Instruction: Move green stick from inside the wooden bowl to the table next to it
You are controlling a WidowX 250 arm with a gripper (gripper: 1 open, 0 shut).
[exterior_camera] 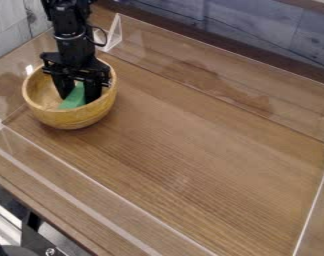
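The wooden bowl (45, 108) sits at the left of the brown table (205, 150). Inside it the green stick (73, 97) stands near the middle. My black gripper (74, 85) reaches straight down into the bowl with its fingers closed on either side of the stick's upper part. The stick's top end is hidden behind the fingers; only its lower green portion shows.
A low clear plastic rim (151, 230) runs around the tabletop edges. A clear bracket (111, 30) stands just behind the bowl. Bare wood stretches to the right of the bowl and toward the front.
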